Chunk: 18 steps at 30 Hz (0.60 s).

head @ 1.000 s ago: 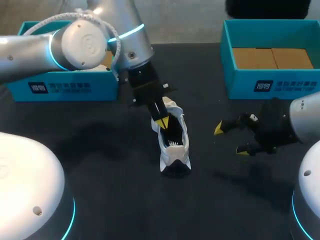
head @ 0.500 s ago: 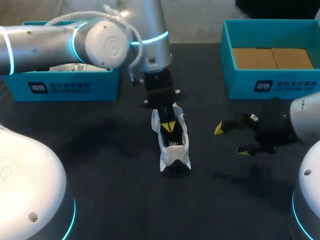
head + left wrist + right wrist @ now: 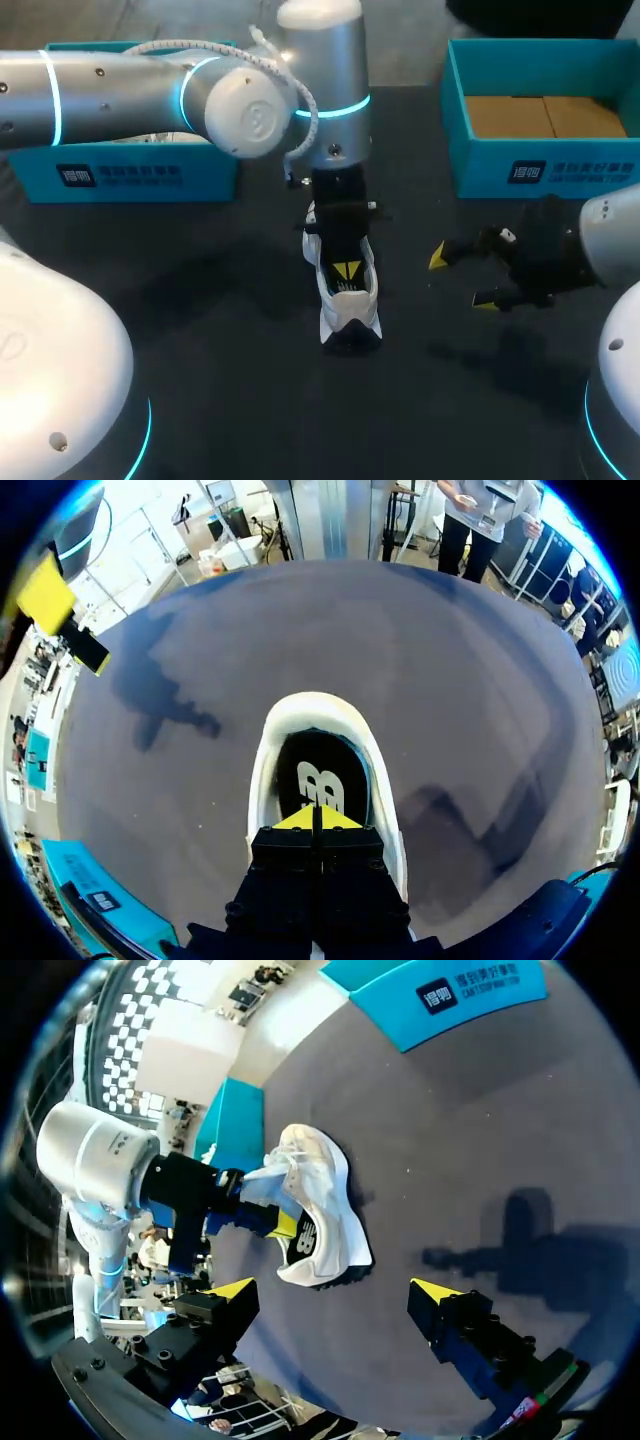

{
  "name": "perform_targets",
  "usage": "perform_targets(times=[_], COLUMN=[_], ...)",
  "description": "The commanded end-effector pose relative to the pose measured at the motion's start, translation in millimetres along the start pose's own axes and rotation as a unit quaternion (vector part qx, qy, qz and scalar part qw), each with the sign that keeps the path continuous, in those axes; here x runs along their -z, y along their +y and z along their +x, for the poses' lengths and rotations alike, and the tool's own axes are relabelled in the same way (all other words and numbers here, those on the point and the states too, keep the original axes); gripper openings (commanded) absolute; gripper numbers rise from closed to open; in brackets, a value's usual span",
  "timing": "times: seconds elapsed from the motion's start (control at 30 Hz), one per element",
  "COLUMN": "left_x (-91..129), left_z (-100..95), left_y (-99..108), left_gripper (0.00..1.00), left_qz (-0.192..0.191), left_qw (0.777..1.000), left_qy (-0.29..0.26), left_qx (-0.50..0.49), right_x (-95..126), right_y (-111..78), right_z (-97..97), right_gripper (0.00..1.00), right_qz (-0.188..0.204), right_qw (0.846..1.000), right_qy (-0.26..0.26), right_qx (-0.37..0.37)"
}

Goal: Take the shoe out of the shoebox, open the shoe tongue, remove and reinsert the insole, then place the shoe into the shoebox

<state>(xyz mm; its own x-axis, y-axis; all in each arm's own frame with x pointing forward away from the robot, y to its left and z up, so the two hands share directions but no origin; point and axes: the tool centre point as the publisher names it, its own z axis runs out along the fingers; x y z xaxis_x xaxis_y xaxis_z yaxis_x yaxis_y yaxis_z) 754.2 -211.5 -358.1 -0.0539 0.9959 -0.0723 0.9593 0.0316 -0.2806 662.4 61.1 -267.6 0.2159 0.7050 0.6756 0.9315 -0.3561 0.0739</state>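
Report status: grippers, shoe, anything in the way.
Left gripper shut, tips inside the shoe. Right gripper open, clear of it. Shoe on the table, outside both shoeboxes. Nothing in the way.

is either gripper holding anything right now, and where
Right gripper open, holding nothing. Left gripper is shut inside the shoe, tips at the insole; whether it pinches it cannot be told.
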Motion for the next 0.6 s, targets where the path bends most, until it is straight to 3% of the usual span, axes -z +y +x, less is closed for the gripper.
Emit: perform_targets(times=[0.03,0.17,0.6], left_x=[-11.4,-21.5,-45.2], left_z=[-2.3,-0.7,6.5], left_y=[0.0,4.2,16.1], left_gripper=[0.00,0.00,0.00], left_qz=[-0.016,-0.038,-0.036], left_qw=[1.000,0.999,0.999], left_qy=[0.008,0.023,0.038], left_qx=[0.003,0.008,0.014], right_x=[-0.7,-0.7,-0.7], right_y=[-1.8,-1.8,-1.8], right_z=[1.1,1.1,1.1], right_gripper=[1.00,1.00,1.00], right_qz=[-0.002,-0.002,-0.002], right_qw=[1.000,1.000,1.000], right_qy=[-0.002,-0.002,-0.002], right_qx=[-0.001,-0.001,-0.001])
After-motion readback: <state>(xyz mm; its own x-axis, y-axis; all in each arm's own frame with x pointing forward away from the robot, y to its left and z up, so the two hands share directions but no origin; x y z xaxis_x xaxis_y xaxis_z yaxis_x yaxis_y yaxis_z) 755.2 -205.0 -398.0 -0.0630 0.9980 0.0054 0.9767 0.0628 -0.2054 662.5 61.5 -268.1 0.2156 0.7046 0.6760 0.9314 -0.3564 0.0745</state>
